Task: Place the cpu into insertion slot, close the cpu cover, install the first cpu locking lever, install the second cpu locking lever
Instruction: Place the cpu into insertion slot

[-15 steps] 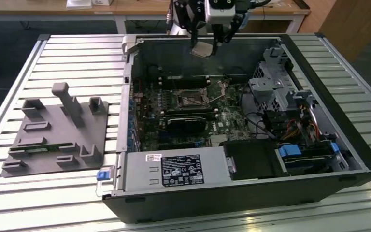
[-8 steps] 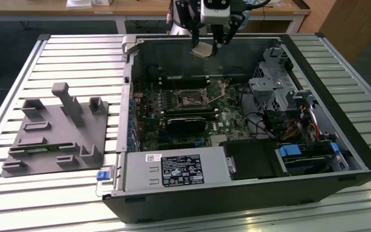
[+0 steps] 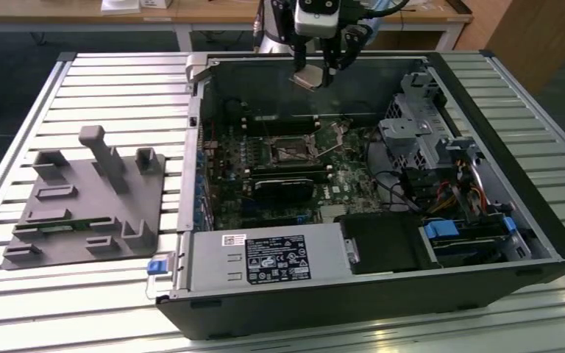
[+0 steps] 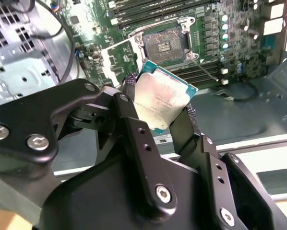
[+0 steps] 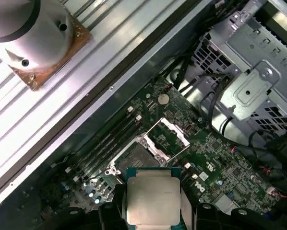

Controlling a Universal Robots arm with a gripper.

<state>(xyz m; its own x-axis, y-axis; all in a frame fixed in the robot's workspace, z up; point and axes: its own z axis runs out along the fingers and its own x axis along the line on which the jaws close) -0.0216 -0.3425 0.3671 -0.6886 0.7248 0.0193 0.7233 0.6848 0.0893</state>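
My gripper hangs over the far wall of the open computer case, shut on the cpu. The chip is a flat square with a silver-grey top, pinched by its edges between the black fingers in both wrist views, cpu tilted. Below on the green motherboard lies the insertion slot, dark, bare and uncovered. The cpu cover, a silvery frame, stands swung open beside the slot. A thin wire lever sticks out next to the slot.
The case lies open on a slatted table. Inside are a black card, a power supply at the front and a metal drive cage with cables on the exterior view's right. A grey fixture sits on the exterior view's left.
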